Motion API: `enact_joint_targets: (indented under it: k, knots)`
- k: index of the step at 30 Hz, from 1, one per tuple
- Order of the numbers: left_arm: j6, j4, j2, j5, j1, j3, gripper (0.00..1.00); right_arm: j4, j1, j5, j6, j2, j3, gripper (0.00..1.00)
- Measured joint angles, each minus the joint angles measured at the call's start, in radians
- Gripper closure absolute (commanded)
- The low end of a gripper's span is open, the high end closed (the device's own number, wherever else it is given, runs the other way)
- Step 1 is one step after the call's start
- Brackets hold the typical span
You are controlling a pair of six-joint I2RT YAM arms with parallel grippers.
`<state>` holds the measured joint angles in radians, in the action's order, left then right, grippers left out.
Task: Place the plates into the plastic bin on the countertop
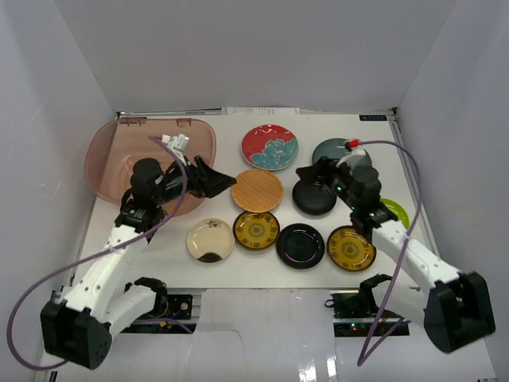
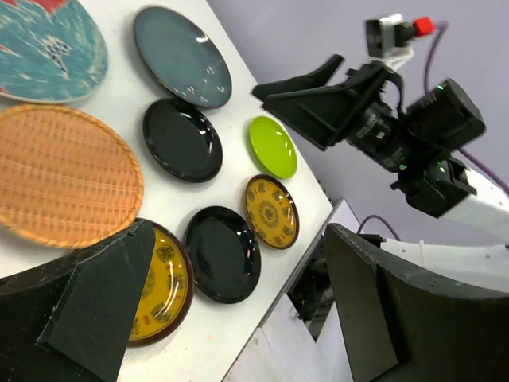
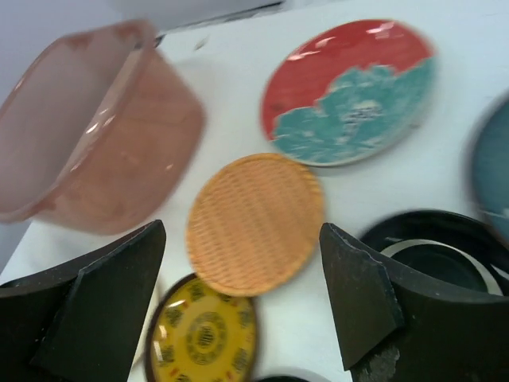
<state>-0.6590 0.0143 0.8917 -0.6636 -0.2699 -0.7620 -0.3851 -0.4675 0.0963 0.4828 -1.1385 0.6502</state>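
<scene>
The pinkish plastic bin (image 1: pixel 119 159) stands at the back left of the white countertop (image 1: pixel 238 270); no plate shows inside it. Several plates lie on the countertop: red with teal flower (image 1: pixel 270 147), woven tan (image 1: pixel 257 190), dark teal (image 1: pixel 334 150), lime green (image 1: pixel 397 213), cream (image 1: pixel 210 240), two gold-patterned (image 1: pixel 256 230) (image 1: pixel 351 248) and two glossy black (image 1: pixel 312 199) (image 1: pixel 301 245). My left gripper (image 1: pixel 219 179) is open and empty, raised between the bin and the woven plate (image 2: pixel 64 175). My right gripper (image 1: pixel 306 177) is open and empty, above the far black plate (image 3: pixel 437 247).
White walls close in the countertop on the left, back and right. Metal rails run along the countertop edges. The two grippers face each other across the woven plate (image 3: pixel 254 223). Purple cables loop from both arms.
</scene>
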Motion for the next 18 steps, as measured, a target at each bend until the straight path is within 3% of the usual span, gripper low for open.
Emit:
enact_joint_targets:
  k: [3,7,12,18]
  knots:
    - [-0.014,-0.050,0.159,0.033,-0.092,-0.055,0.02,0.051,0.135,0.023,0.001,0.170,-0.107,0.18]
    - [-0.003,-0.058,0.435,0.129,-0.219,-0.246,0.02,0.142,0.260,0.089,0.011,0.309,-0.209,0.20]
    - [0.014,-0.013,0.787,0.296,-0.270,-0.516,0.02,0.218,0.341,0.173,0.016,0.409,-0.274,0.22]
    - [0.003,0.068,1.021,0.558,-0.269,-0.586,0.25,0.264,0.354,0.256,0.019,0.480,-0.301,0.23]
